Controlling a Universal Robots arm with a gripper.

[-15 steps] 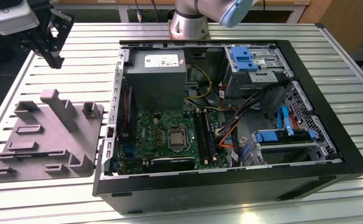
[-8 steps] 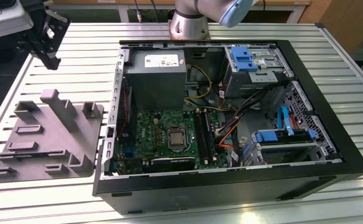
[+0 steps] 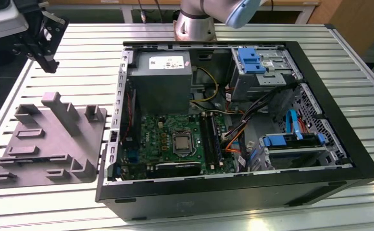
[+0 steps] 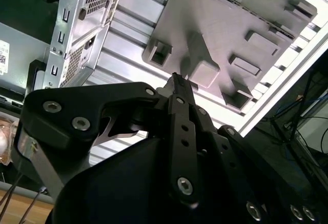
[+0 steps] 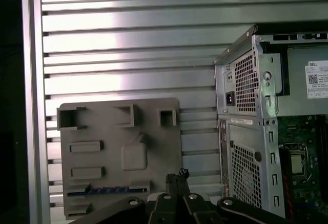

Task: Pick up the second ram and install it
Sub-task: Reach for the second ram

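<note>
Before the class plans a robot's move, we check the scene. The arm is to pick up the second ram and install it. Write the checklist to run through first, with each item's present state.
1. Second ram seated in a slot of the grey tray: ok.
2. Gripper free of any load: ok, it holds nothing.
3. Jaws open for a grasp: not ok, they are shut.
4. Gripper at the ram: not ok; in the exterior view it hangs above the table, apart from the tray.
5. Computer case open, with the motherboard exposed: ok.
6. A free memory slot on the board: cannot tell.
</note>
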